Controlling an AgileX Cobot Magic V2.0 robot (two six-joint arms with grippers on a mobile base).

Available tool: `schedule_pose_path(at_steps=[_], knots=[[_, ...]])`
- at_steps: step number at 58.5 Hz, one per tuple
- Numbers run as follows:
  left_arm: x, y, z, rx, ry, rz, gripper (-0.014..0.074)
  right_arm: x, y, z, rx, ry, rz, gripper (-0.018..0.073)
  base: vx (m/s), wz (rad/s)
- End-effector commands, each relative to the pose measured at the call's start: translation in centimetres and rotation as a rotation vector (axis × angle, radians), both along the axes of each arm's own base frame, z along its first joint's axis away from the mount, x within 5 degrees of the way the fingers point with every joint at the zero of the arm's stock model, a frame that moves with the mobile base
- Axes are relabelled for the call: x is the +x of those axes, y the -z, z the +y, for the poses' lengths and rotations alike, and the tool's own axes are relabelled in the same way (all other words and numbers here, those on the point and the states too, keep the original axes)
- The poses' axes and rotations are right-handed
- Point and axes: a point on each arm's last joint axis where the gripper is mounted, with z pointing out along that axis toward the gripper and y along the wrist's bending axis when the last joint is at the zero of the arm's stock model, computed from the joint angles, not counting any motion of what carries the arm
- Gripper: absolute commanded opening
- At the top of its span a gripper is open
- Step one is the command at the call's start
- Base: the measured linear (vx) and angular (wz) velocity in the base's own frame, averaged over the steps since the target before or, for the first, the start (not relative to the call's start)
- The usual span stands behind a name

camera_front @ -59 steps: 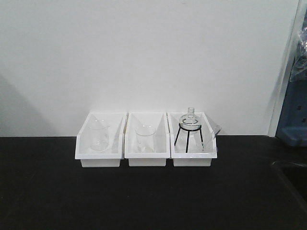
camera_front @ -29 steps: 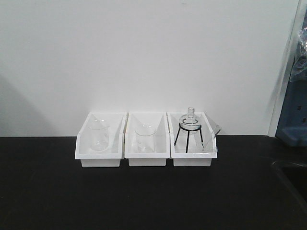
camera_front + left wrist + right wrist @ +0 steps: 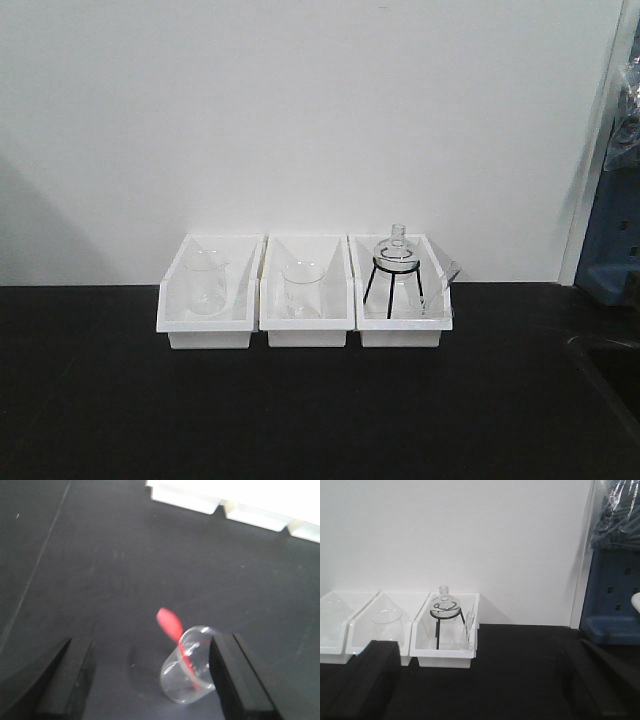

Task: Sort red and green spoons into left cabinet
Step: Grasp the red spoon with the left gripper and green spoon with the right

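Observation:
In the left wrist view the red spoon [image 3: 172,627] stands in a small clear beaker [image 3: 187,672] on the black tabletop, with its oval bowl sticking out over the rim. My left gripper [image 3: 150,679] is open around it. The beaker lies just inside the right finger [image 3: 235,675] and well away from the left finger [image 3: 65,680]. My right gripper [image 3: 485,680] is open over bare black tabletop with nothing between its fingers. The green spoon and the left cabinet are out of view.
Three white bins [image 3: 305,295] stand in a row against the wall, holding a beaker [image 3: 206,283], another beaker [image 3: 302,290], and a round flask on a black tripod [image 3: 396,265]. A blue holed unit [image 3: 615,595] and a white post [image 3: 590,200] stand at the far right.

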Motion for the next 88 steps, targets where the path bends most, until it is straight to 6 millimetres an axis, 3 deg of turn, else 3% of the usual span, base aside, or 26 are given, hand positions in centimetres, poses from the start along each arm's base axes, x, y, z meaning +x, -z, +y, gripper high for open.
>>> schedule_pose_path(at_steps=[1, 19, 27, 39, 49, 80, 88], knots=[[0.0, -0.2, -0.1, -0.030, -0.031, -0.160, 0.0568, 0.3, -1.9, -0.1, -0.032, 0.002, -0.123, 0.0601, 0.00, 0.00], [-0.8, 1.6, -1.7, 0.006, 0.079, -0.222, 0.0551, 2.9, 0.3, 0.2, -0.041, -0.005, -0.039, 0.0512, 0.00, 0.00], [-0.7, 1.6, -1.8, 0.023, 0.093, -0.229, 0.0551, 4.5, 4.5, 2.0, -0.125, -0.092, 0.029, 0.0512, 0.00, 0.00], [-0.7, 1.6, -1.8, 0.030, 0.098, -0.237, 0.0551, 4.9, 12.0, 7.0, -0.176, -0.314, 0.047, 0.0512, 0.00, 0.00], [-0.7, 1.6, -1.8, 0.034, 0.100, -0.235, 0.0551, 5.0, 15.9, 9.5, -0.246, -0.449, 0.082, 0.0512, 0.00, 0.00], [-0.8, 1.7, -1.8, 0.062, 0.114, -0.228, 0.0551, 6.6, 21.1, 12.5, -0.152, -0.654, 0.041, 0.0512, 0.00, 0.00], [-0.8, 1.8, -1.8, 0.071, 0.122, -0.213, 0.0551, 6.6, 21.3, 12.7, -0.134, -0.668, 0.012, 0.0512, 0.00, 0.00]])
